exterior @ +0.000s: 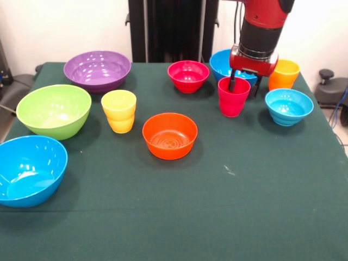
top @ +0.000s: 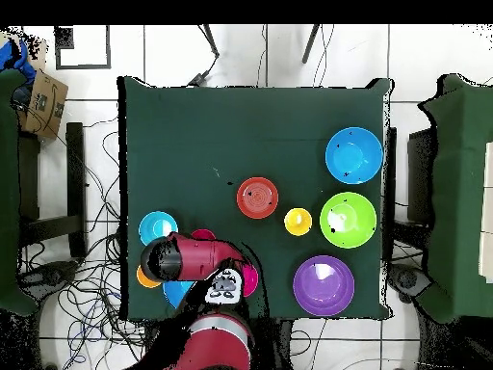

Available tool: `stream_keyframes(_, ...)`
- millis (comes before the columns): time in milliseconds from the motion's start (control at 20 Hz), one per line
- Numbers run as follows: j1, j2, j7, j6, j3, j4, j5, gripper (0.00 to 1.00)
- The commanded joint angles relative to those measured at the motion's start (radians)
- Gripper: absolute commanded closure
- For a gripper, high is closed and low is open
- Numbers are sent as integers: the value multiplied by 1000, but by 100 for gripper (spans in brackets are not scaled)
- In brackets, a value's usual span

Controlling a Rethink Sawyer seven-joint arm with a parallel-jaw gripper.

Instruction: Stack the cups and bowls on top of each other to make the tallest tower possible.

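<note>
The front view looks across the green table [exterior: 217, 217] toward the robot arm [exterior: 262, 27] at the far side, close and slightly downward. The overhead view looks straight down from high up, base at bottom, showing surrounding floor. Both share most of the tabletop [top: 241, 135]

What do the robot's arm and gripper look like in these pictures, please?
The arm is a thick, glossy red cylinder with a black ribbed band, ending in a red wrist block. Below it, the gripper has thin dark fingers. A dark cable runs beside the arm.
</note>
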Motion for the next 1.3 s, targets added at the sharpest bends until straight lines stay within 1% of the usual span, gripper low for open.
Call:
stream_keyframes(50, 18, 26, 181, -72, 56, -58, 51, 0)
stream_keyframes(1300, 13, 62, 176, -116, 66, -69, 51, 0)
